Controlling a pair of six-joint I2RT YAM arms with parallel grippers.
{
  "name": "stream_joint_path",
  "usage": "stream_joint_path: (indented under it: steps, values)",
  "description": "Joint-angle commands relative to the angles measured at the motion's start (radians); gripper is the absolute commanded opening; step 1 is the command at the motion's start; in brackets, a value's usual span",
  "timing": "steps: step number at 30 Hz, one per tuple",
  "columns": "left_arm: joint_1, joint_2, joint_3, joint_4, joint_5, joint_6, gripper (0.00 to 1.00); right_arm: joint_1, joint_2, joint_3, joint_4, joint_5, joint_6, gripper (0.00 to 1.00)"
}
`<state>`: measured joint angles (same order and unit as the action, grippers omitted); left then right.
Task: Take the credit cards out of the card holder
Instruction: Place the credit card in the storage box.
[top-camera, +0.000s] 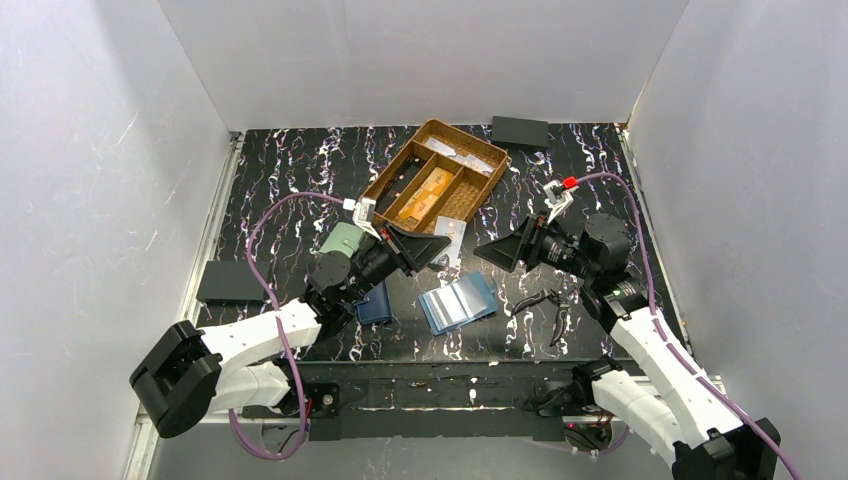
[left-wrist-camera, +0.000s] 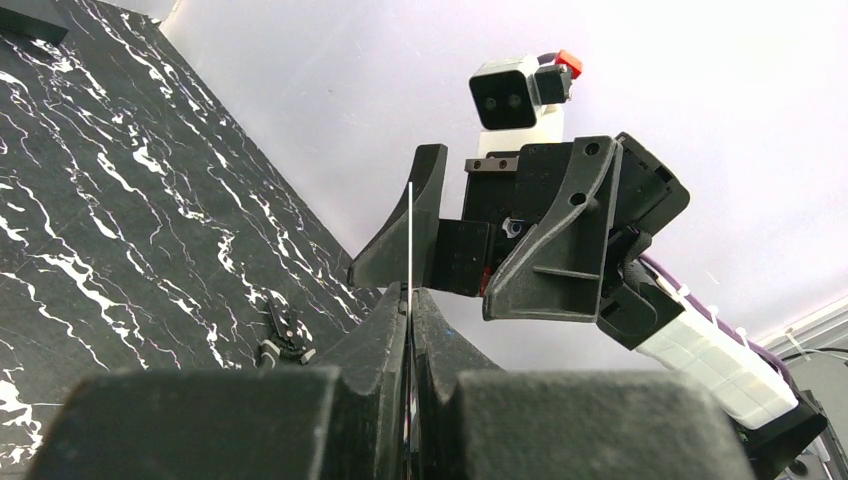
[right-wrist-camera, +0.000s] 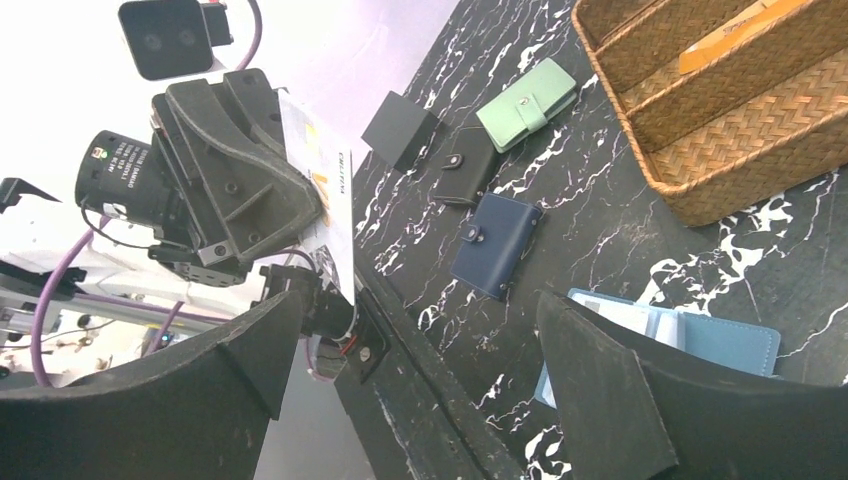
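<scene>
The light blue card holder (top-camera: 458, 303) lies open on the table between the arms, its pale pocket panels facing up; it also shows in the right wrist view (right-wrist-camera: 735, 342). My left gripper (top-camera: 437, 247) is shut on a thin card (top-camera: 453, 238) and holds it in the air above the holder. The card shows edge-on in the left wrist view (left-wrist-camera: 410, 235) and as a pale face with a small orange mark in the right wrist view (right-wrist-camera: 330, 195). My right gripper (top-camera: 488, 252) is open and empty, facing the left gripper (right-wrist-camera: 240, 190) a short way from the card. Orange-gold cards (top-camera: 425, 195) lie in the basket.
A wicker basket (top-camera: 395, 172) with compartments stands behind the grippers. A navy wallet (top-camera: 376, 304), a pale green wallet (top-camera: 341, 240) and a small black wallet (right-wrist-camera: 467, 165) lie to the left. Black boxes sit at the left edge (top-camera: 230, 282) and back (top-camera: 519, 131). A pair of black-handled pliers (top-camera: 540, 300) lies on the right.
</scene>
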<state>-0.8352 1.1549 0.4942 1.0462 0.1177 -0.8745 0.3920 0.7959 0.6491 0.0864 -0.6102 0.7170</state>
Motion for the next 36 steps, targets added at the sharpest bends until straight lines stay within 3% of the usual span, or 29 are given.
stream_joint_path:
  steps: [1,7,21,31,36]
  values:
    - [-0.004,-0.012,-0.003,0.046,-0.028,0.013,0.0,-0.005,-0.007,0.003,0.079,-0.016,0.044,0.96]
    - [-0.005,-0.01,0.003,0.049,-0.032,0.01,0.0,-0.009,-0.009,0.005,0.081,-0.021,0.062,0.95]
    - [-0.01,0.039,0.048,0.09,-0.034,-0.022,0.0,-0.004,0.102,0.016,0.223,-0.087,0.128,0.81]
    - [-0.016,0.123,0.095,0.151,-0.039,-0.043,0.0,0.047,0.16,0.037,0.301,-0.114,0.14,0.68]
    - [-0.018,0.146,0.103,0.17,-0.033,-0.053,0.0,0.059,0.174,0.043,0.355,-0.123,0.158,0.54]
